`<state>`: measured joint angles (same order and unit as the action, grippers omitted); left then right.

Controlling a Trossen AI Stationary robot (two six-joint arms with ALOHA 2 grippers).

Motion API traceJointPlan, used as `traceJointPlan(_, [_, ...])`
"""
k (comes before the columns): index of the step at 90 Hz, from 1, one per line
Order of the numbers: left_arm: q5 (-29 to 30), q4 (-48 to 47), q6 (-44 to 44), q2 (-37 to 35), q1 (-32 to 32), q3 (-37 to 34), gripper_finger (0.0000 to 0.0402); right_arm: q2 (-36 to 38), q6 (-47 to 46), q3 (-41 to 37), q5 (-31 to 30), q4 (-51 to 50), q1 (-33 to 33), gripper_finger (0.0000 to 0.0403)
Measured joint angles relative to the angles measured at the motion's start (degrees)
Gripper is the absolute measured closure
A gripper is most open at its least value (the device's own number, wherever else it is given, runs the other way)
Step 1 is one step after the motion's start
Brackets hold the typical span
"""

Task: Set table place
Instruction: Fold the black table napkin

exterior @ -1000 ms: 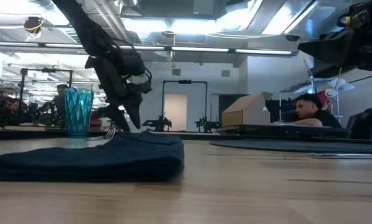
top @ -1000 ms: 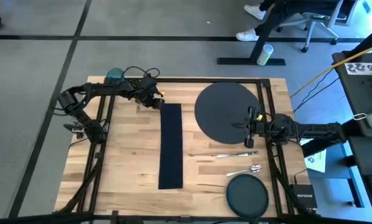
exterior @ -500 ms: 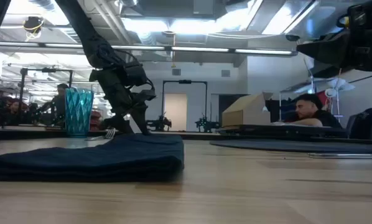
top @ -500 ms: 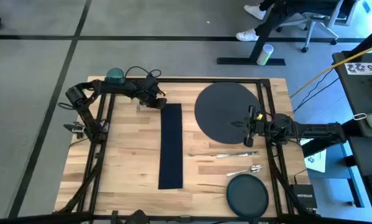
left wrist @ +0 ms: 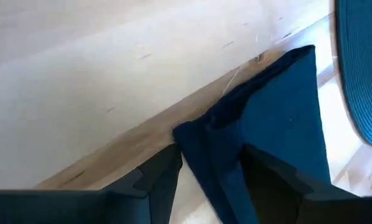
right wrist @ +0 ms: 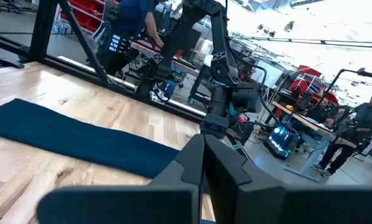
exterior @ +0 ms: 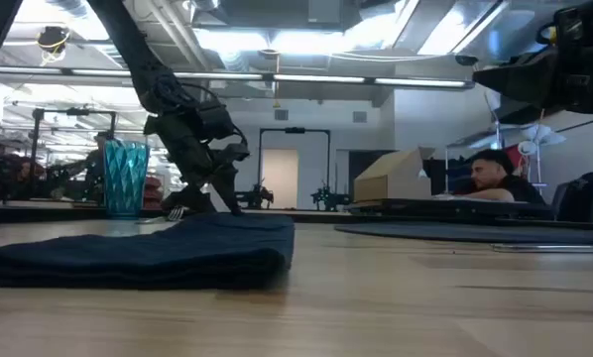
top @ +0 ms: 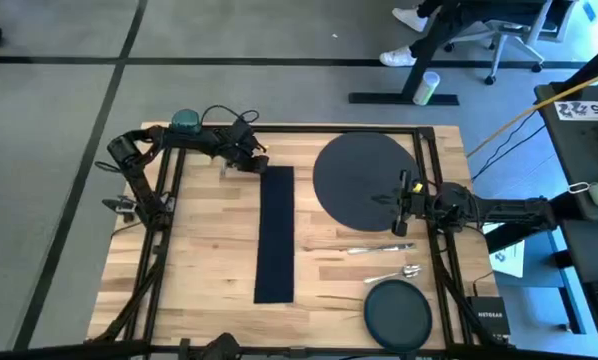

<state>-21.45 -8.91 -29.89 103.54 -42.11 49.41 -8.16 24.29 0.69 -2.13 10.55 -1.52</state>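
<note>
Wooden table (top: 209, 250), navy napkin (top: 274, 235), grey floor (top: 59, 100)

Two dark, jointed arms, matte black. Left arm (top: 169, 142) carries looped black cables near its wrist. Right arm (top: 499, 211) is segmented, with small pale fittings.

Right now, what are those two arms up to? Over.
Left gripper open at the napkin's far end. Right gripper shut, hovering at the charger rim. Cutlery untouched.
</note>
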Motion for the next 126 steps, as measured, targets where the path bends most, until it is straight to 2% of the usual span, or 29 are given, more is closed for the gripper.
traceJointPlan(8, [0.42, 0.10, 1.63, 0.16, 0.00, 0.00, 0.0247, 0.00, -0.01, 0.00, 0.00, 0.00, 0.00, 0.0403])
traceJointPlan(16, [1.41, 0.13, 3.27, 0.23, 0.02, -0.03, 0.0271, 0.00, 0.01, 0.00, 0.02, 0.00, 0.00, 0.0403])
traceJointPlan(33, [2.60, 1.74, 8.06, 0.49, 0.54, -0.20, 0.0374, -0.02, 0.01, 0.00, 0.02, 0.00, 0.00, 0.0403])
traceJointPlan(38, [2.79, 2.31, 9.15, 0.51, 0.82, -0.22, 0.0392, 0.00, 0.01, 0.00, 0.01, 0.00, 0.00, 0.0403])
traceJointPlan(60, [3.38, 3.09, 11.73, -2.07, 1.68, -0.48, 0.0401, 0.00, 0.01, 0.00, 0.02, -0.04, -0.02, 0.0403])
traceJointPlan(78, [3.03, 3.72, 14.33, -8.65, 3.52, -0.38, 0.0401, 0.00, 0.01, 0.00, 0.02, -0.09, 0.00, 0.0403])
traceJointPlan(101, [2.95, 3.30, 18.16, -18.01, 9.25, -0.33, 0.0401, 0.00, 0.01, 0.00, -0.42, -0.20, -0.02, 0.0403])
traceJointPlan(126, [9.26, 0.46, 26.59, -25.63, 17.54, -0.33, 0.0402, -0.02, 0.01, 0.00, -0.87, -0.22, 0.00, 0.0403])
